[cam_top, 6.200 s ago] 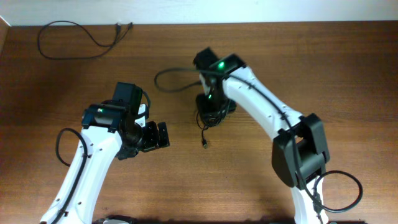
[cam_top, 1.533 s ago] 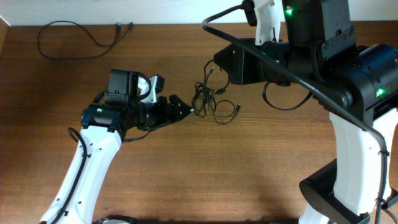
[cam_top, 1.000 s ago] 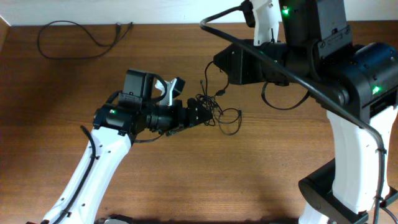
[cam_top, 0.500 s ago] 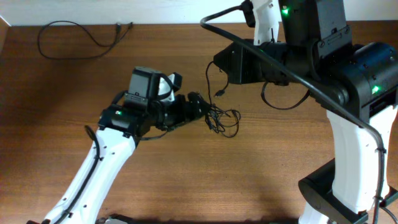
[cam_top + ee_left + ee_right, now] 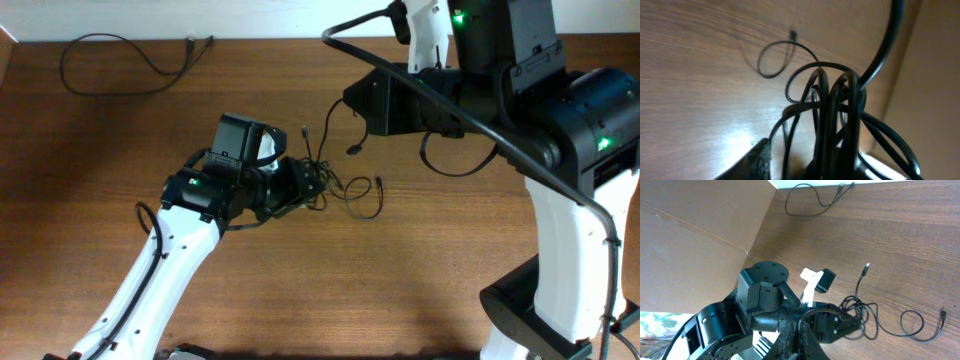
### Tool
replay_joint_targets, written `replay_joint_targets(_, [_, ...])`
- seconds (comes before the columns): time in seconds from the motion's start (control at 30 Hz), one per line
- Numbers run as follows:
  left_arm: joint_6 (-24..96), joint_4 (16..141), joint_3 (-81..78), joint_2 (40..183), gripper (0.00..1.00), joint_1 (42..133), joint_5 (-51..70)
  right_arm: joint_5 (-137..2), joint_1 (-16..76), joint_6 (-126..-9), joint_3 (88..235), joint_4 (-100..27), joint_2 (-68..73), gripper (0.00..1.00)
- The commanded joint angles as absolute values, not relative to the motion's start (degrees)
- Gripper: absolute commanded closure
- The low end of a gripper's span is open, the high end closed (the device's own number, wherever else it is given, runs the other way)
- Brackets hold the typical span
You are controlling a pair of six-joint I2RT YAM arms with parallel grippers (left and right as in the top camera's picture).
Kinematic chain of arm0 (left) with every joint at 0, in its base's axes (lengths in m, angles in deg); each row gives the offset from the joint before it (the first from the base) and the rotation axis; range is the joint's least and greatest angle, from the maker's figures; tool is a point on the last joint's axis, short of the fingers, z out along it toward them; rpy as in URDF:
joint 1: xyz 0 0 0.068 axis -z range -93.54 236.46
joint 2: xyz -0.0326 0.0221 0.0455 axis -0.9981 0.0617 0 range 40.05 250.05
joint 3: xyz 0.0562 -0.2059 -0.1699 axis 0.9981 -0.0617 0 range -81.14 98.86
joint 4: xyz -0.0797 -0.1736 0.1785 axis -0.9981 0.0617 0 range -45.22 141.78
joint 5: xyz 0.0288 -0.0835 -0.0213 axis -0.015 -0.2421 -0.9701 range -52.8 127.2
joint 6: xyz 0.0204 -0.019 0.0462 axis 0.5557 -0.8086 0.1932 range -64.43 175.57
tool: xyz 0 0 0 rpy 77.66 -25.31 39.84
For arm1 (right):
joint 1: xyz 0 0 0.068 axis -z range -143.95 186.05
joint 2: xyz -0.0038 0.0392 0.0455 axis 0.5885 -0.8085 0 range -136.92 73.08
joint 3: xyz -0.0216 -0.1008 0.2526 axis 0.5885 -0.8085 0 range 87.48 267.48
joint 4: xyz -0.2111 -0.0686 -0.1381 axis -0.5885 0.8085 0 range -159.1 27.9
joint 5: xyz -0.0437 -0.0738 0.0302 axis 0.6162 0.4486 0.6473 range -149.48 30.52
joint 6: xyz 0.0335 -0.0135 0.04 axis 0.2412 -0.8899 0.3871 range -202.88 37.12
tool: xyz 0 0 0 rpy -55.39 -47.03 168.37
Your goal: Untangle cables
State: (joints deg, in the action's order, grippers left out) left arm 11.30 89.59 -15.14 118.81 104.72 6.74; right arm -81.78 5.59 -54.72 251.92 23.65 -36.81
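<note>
left gripper (image 5: 312, 185) closing on the cables (image 5: 330, 180): wrist view shows several black strands standing upright between its fingers, not yet squeezed tight. the knot sits about mid-table, a little toward the far side, right at the gripper's tips. one loop (image 5: 366, 214) spills right onto the wood and ends in a small plug (image 5: 380, 182). a second plug end (image 5: 303, 131) sticks out toward the far edge. a thin strand climbs from the knot toward the right gripper (image 5: 796, 342), which hangs above the table on the right, jaws closed; cannot tell whether it pinches that strand. a separate cord (image 5: 110, 65) lies in a loose loop at the far left corner, well apart. table (image 5: 300, 290) is brown wood.
</note>
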Motion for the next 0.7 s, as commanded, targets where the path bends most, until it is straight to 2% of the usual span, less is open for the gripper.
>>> replay_joint_targets(0.0, [11.47, 90.97, -14.57, 119.23, 0.72, 104.96, 14.61, -81.45, 5.66, -54.94, 252.27, 23.72, -37.18, 0.96])
replay_joint_targets(0.17, [11.47, 98.2, -14.57, 119.23, 0.73, 104.94, 30.65, -69.15, 5.7, -54.92, 252.27, 27.85, -37.18, 0.96])
replay_joint_targets(0.3, [11.47, 103.34, -14.57, 119.23, 0.65, 104.94, 40.12, -57.48, 5.7, -54.89, 252.27, 28.22, -37.18, 0.96])
replay_joint_targets(0.5, [11.45, 107.01, -14.57, 119.23, 0.64, 102.89, 46.06, -43.84, 5.81, -54.89, 252.27, 28.22, -37.18, 0.96])
replay_joint_targets(0.6, [11.47, 108.52, -14.57, 119.23, 0.64, 99.08, 44.49, -44.32, 5.81, -53.8, 252.27, 28.22, -37.18, 0.96])
replay_joint_targets(0.67, [12.83, 108.52, -14.57, 119.23, 0.61, 97.99, 38.7, -48.38, 5.81, -53.78, 252.27, 28.22, -37.18, 0.96])
